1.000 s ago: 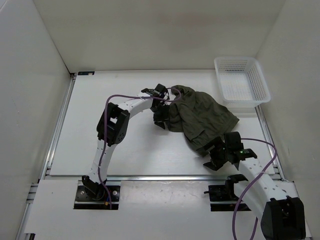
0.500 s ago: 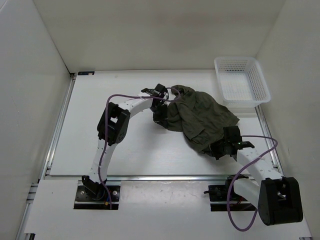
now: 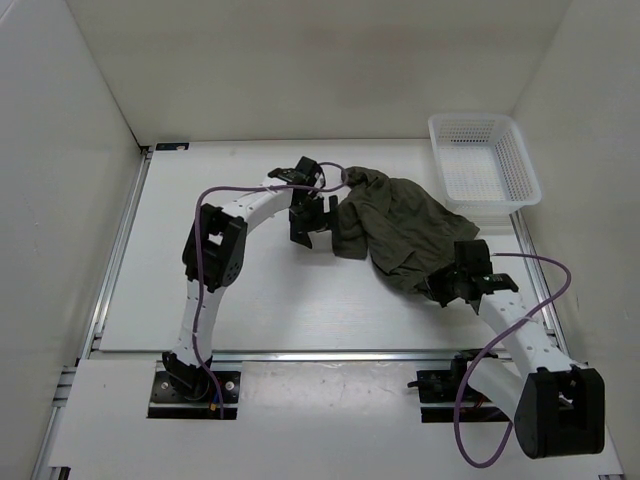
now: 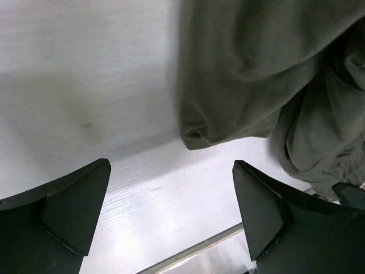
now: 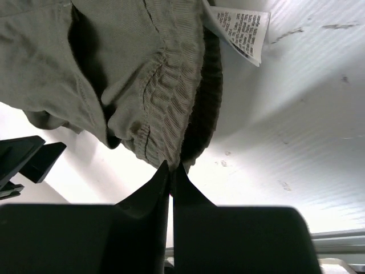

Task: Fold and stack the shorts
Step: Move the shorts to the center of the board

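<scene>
right tool point(image 5: 171, 171) was clamped on waistband point(image 5: 171, 108) of the shorts point(image 3: 400, 225); left tool point(image 4: 171, 211) stood apart, empty. best pull slowly, spreading fabric flat.

1. Only one printed item shows: a white care label point(image 5: 239, 29), caught by the right wrist camera. It sticks out past the edge of the ribbed waistband point(image 5: 171, 97) of the shorts point(image 5: 45, 57).
2. The label carries several short rows of small dark print, set at a slant across it. The letters are too small and blurred to read, so no word, size or brand can be made out.
3. Nothing readable shows in the top and left wrist views.
</scene>
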You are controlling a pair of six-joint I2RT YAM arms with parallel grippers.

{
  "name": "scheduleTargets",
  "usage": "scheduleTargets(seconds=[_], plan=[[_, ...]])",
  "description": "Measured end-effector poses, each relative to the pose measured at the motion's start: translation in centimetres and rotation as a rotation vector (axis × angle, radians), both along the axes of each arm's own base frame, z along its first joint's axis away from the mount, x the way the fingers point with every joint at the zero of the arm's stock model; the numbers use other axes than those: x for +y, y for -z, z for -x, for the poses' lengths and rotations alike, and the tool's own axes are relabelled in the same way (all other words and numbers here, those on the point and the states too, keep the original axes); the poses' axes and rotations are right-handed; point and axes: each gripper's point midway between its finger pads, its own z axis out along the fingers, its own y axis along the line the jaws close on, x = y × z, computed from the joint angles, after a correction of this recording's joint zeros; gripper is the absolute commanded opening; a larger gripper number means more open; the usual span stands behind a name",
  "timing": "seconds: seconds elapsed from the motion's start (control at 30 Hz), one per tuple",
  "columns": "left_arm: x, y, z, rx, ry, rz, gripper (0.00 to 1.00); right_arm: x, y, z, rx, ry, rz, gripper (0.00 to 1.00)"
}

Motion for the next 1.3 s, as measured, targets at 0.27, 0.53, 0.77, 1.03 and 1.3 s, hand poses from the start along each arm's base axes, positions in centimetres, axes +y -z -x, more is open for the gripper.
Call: scheduleTargets(seconds=[0.27,0.53,0.77,1.03,1.3], plan=[[-2.5,1.6,0.5,0.047,0.050,0.046,0.17,-1.0,-0.7,0.8,-0.023,-0.006,0.053,0.00],[-1.5,2.2,-0.6,0.077,0.035,0.068,0.10,-2.0,-3.9,-0.5,-0.087,-0.030,0.122,0.00],[2.4,0.7,-3.5,0.013,-0.029,0.033,0.10,-2.6,-4.9,-2.0,-0.088,-0.094,0.197,0.00],[9.1,-4.8,-7.2,-0.121,-0.150,0.027,0.80,-3.3,-5.8,-3.4,-0.104,-0.121,0.250,0.00],[-1.3,-2.4,-0.2,-0.057,0.083,0.015,0.95,-3.7,-5.8,-3.4,-0.101,-0.120,0.261,0.00]])
